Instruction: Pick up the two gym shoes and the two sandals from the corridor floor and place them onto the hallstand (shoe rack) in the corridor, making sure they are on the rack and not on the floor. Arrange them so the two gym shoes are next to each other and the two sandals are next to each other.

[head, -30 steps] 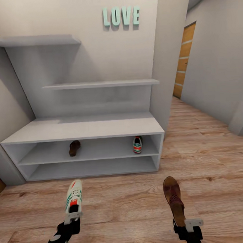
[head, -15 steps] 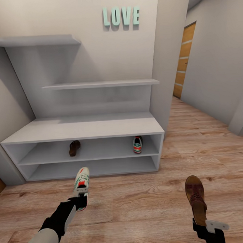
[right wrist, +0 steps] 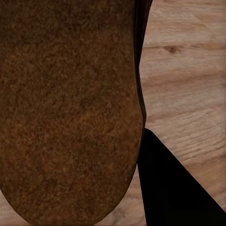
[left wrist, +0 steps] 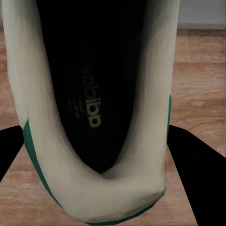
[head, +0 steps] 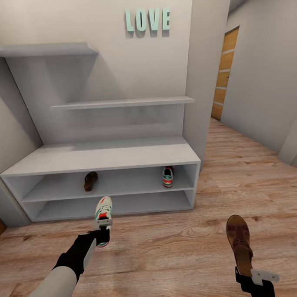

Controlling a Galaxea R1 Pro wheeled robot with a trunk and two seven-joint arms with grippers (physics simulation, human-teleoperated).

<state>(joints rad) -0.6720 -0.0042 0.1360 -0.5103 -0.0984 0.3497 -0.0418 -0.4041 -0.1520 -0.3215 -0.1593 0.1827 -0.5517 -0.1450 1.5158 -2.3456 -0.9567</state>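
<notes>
The left pincer [head: 102,233] grips a gym shoe [head: 102,214] by its heel, toe pointing at the hallstand [head: 101,157]; the shoe hangs just in front of the lower shelf row's front edge, above the corridor floor [head: 171,252]. In the left wrist view the gym shoe's [left wrist: 94,117] dark opening sits between two black fingers [left wrist: 190,160], clamped on its sides.

The right pincer [head: 255,278] holds a brown sandal [head: 240,244] by its rear end, well back from the rack, with bare planks on every side. The right wrist view shows the sandal's [right wrist: 70,108] sole against one finger [right wrist: 169,188].

On the upper open shelf row a second sandal [head: 90,180] lies left of centre and a second gym shoe [head: 168,176] near the right wall, well apart, with free shelf between them. The worktop [head: 122,154] above spans the unit's full width.
</notes>
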